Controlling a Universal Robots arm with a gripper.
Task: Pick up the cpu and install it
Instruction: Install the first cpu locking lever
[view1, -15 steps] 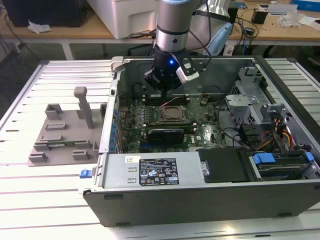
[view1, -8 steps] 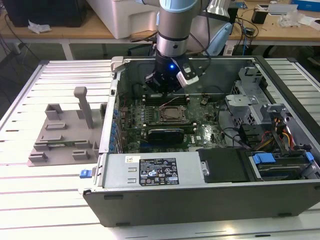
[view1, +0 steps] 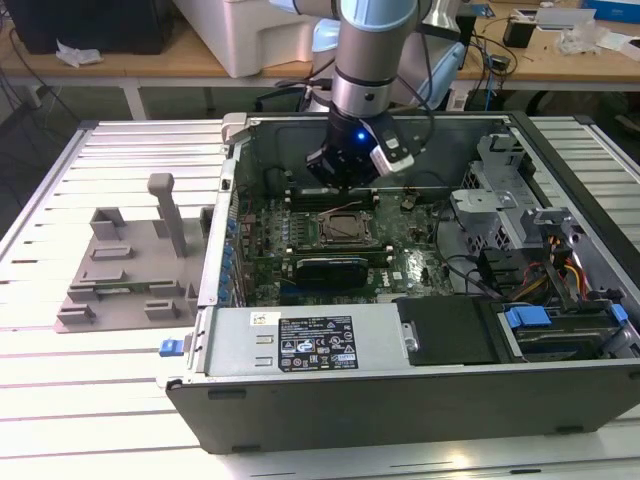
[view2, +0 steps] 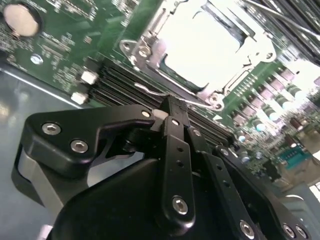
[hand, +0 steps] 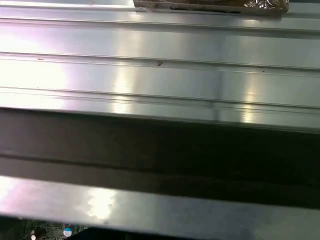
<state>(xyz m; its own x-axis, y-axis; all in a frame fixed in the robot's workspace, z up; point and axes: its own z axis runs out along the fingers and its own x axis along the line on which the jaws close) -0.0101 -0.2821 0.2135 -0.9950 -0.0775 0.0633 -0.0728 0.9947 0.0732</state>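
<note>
Green motherboard (view1: 330, 240) lies flat in the open case (view1: 400, 390), which rests on the slatted metal table (view1: 60, 400). I have the arm (view1: 365, 50) reaching down into the case from above, with the gripper (view1: 345, 183) hanging just over the board, near the socket (view1: 346, 228) and on its far side in the exterior view.

Second wrist view: the gripper (view2: 170, 107) fingers (view2: 172, 130) meet at a narrow tip, drawn together. A small pale sliver sits at that tip; I cannot tell whether it is something pinched there. The tip is just beside the socket (view2: 200, 50), over the black memory slots (view2: 120, 82) that run along its edge.

The cpu (view2: 205, 47) appears as a bright, washed-out square inside the socket frame, apparently seated there. The glare hides its surface. In the exterior view that spot reads as a dull metallic square within the frame.

Grey plastic tray (view1: 130, 265) with upright posts stands on the table at the exterior view's left, right beside the case.

First wrist view: ribbed metal slats (hand: 160, 75) and a dark band (hand: 160, 150) across the middle.
</note>
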